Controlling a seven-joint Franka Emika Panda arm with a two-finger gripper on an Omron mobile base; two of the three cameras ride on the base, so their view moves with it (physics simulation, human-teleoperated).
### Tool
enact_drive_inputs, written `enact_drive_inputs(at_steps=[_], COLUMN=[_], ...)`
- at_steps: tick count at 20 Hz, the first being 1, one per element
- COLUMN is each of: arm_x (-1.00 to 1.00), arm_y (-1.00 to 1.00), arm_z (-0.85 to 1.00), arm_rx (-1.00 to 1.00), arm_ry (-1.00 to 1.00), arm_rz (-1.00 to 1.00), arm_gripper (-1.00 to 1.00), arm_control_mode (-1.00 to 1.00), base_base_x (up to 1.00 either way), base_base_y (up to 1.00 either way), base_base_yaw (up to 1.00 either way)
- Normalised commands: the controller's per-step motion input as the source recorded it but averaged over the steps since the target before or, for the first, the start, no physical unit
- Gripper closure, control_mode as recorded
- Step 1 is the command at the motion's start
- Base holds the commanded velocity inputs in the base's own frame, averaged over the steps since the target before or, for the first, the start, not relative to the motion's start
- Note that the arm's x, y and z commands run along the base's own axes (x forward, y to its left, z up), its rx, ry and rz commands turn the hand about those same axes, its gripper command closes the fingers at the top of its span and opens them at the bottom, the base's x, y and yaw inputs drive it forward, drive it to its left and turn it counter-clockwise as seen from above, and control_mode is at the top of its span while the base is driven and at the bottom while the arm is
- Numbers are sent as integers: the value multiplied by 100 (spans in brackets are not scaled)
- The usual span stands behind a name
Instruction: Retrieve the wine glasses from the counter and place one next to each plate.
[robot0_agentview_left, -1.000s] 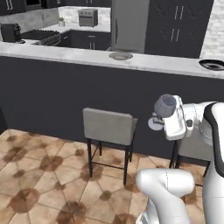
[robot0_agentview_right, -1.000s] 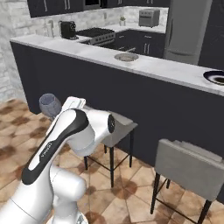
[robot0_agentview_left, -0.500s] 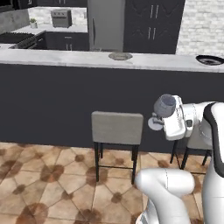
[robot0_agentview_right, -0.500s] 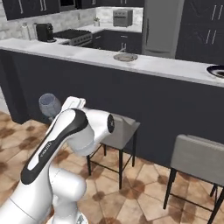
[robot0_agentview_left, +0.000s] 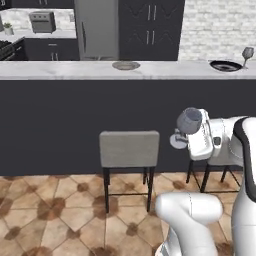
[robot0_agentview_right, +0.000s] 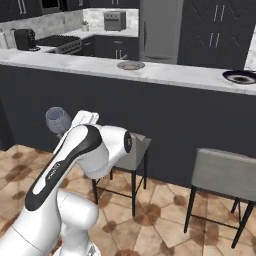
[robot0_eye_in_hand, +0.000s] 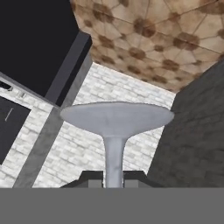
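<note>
Currently step: wine glass carried, stem pinched in jaws | placed: glass beside dark plate | next: counter approached, glass set beside grey plate.

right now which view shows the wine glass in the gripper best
The left base view: the held wine glass shows bowl and foot. The right base view shows just its bowl; the hand view just its stem and foot.

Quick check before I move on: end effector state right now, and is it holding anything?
End effector: closed on the stem of a wine glass, carried in front of the counter.
</note>
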Motion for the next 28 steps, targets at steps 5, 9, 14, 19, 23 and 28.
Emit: enact_drive_inputs(at_steps=[5, 9, 14, 19, 23, 28], arm_x=[0, 0, 0, 0, 0, 0], arm_y=[0, 0, 0, 0, 0, 0], arm_z=[0, 0, 0, 0, 0, 0], arm_rx=[0, 0, 0, 0, 0, 0], arm_ry=[0, 0, 0, 0, 0, 0], arm_rz=[0, 0, 0, 0, 0, 0], arm_gripper=[100, 100, 100, 100, 100, 100], arm_control_mode=[100, 100, 100, 100, 100, 100], base_base_x=[2, 38, 74, 59, 45, 67], base_base_y=[89, 93, 36, -7, -31, -5], base_base_yaw=[-15, -15, -19, -18, -14, -18])
